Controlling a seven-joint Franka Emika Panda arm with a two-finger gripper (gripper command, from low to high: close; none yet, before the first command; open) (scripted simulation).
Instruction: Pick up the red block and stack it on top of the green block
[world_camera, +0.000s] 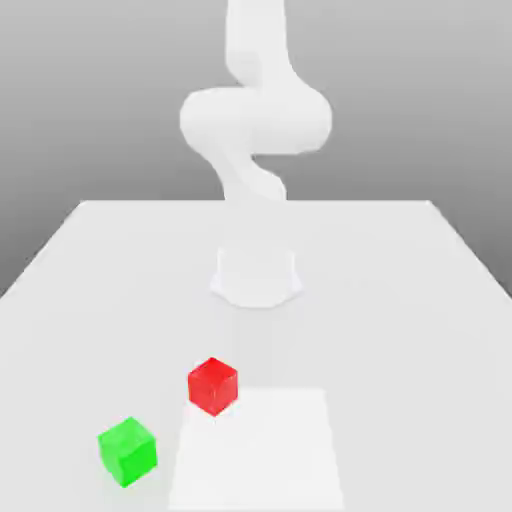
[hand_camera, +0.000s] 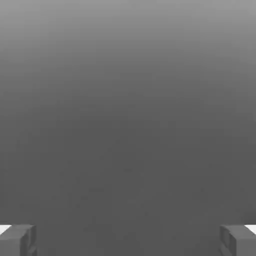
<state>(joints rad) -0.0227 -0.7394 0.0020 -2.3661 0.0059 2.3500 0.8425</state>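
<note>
Two cubes sitting apart on the table (world_camera: 420, 300): red block (world_camera: 213, 385) near the front edge's middle, green block (world_camera: 128, 451) toward the front-left corner. Gripper (hand_camera: 128, 240) standing released, empty. Approach step pending; next move calling for descent over red

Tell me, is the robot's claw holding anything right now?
No, nothing. The gripper is open, and the red block and green block sit apart on the table.
</note>
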